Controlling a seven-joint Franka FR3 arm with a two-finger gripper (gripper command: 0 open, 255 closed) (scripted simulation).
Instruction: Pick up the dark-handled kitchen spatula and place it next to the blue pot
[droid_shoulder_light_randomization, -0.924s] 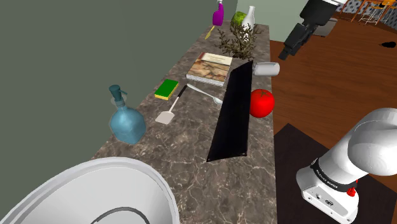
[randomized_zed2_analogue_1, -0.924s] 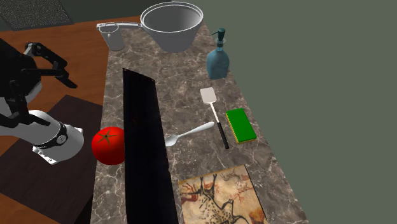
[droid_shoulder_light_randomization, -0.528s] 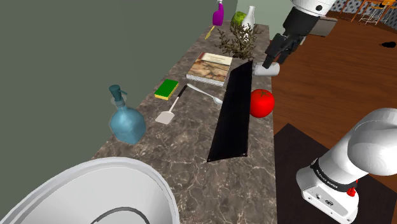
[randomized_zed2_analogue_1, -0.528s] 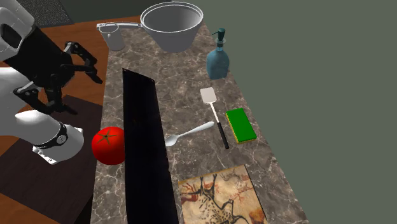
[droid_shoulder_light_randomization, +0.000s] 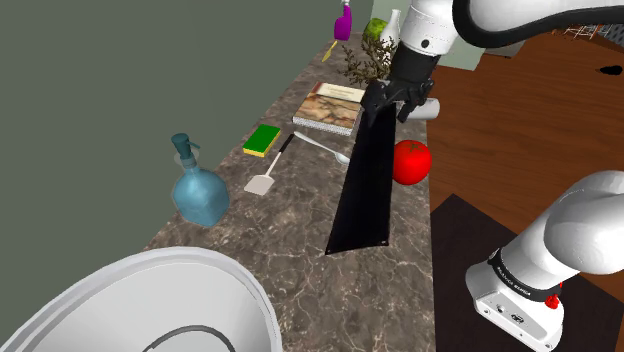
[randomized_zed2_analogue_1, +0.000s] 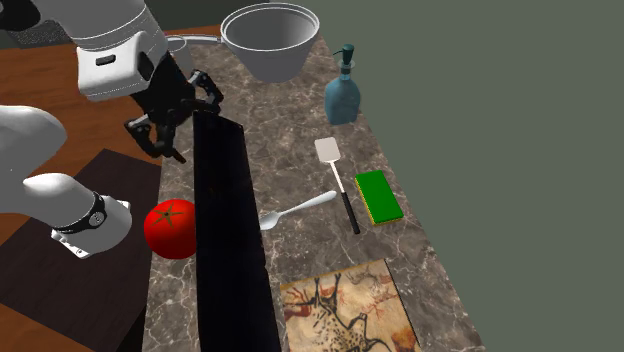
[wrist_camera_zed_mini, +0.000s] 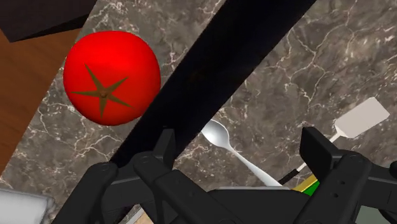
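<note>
Claw (droid_shoulder_light_randomization: 388, 103) has swung in from over the floor and now hangs above the black strip (droid_shoulder_light_randomization: 362, 190) on the table (droid_shoulder_light_randomization: 300, 230), near the tomato (droid_shoulder_light_randomization: 411, 162). Its fingers stand apart with nothing between them.

The spatula (droid_shoulder_light_randomization: 270, 170), with its dark handle and white blade, has not moved. It lies flat across the strip and a spoon (droid_shoulder_light_randomization: 325, 148) from the claw, touching neither.

Judgement: the approach is under way, and the descent and grasp are outstanding.

The pot (droid_shoulder_light_randomization: 130, 300), drawn pale grey, stands past a blue bottle (droid_shoulder_light_randomization: 200, 195) from the spatula's blade.

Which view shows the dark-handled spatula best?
The second exterior view: the spatula lies whole, blade to handle, beside the green sponge. The shoulder view shows it whole but more obliquely. The wrist view catches mainly its blade.
</note>
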